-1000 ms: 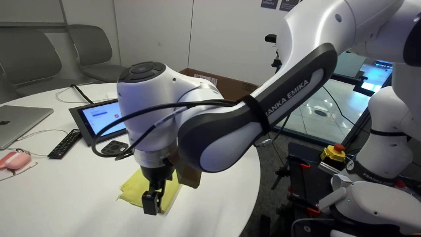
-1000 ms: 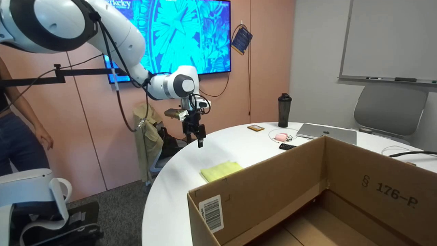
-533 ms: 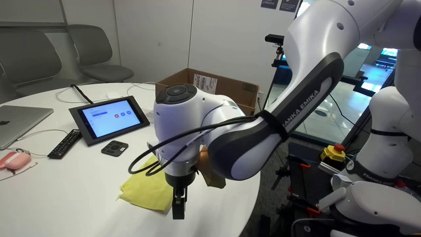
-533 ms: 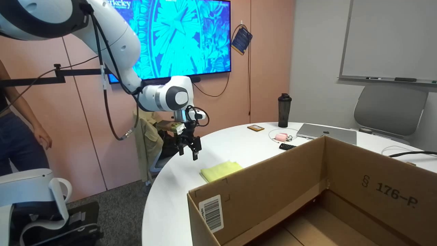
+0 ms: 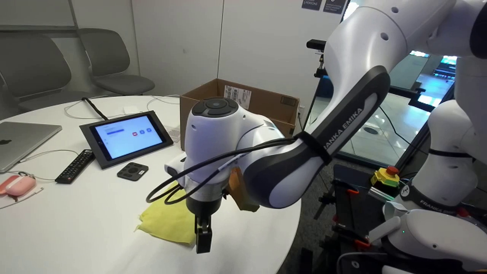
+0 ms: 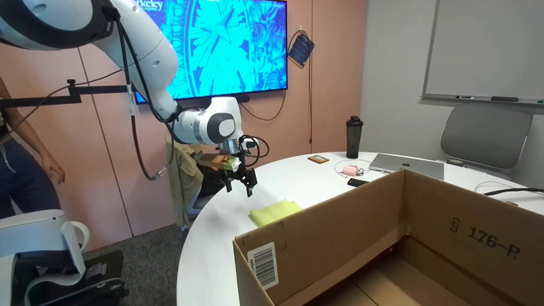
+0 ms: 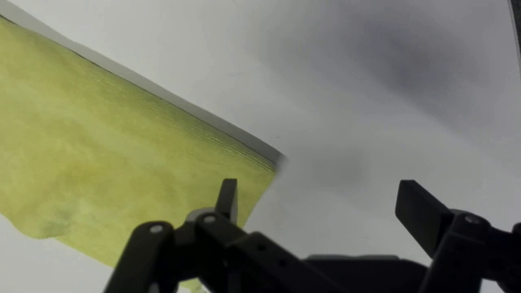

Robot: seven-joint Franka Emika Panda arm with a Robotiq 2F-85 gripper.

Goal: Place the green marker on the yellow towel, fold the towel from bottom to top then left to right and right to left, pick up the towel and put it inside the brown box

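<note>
from the left in an exterior view, two grey chairs point(image 5: 34, 64) stand behind the round white table point(image 5: 95, 228). on the table lies a silver apple laptop point(image 5: 26, 142), with a pink earbud case point(image 5: 21, 185) in front of it. next comes a black remote control point(image 5: 75, 166), slanted just beside a tablet point(image 5: 129, 137) whose screen is lit; a small dark square puck point(image 5: 132, 171) lies near the tablet's lower edge. further right the yellow towel point(image 5: 165, 222) rests on the tabletop, folded flat and partly hidden by the franka emika arm point(image 5: 323, 140). the robotiq gripper point(image 7: 317, 182) points down beside the towel's right-hand edge. behind the arm stands the brown cardboard box point(image 5: 266, 104), a white label point(image 5: 237, 97) on its inside wall. beyond the table, at the right, is a yellow-and-red emergency stop button point(image 5: 386, 177).

in an exterior view part of a person point(image 6: 25, 182) in jeans shows at the far left; next the gripper hangs above the tabletop, the towel lies outside the box, past its wall, and a dark shaker bottle point(image 6: 353, 138) stands upright farther back.

in the wrist view the towel takes up much of the left side, one corner showing between the gripper's fingers point(image 7: 423, 215), which stand wide apart with white tabletop between them.
</note>
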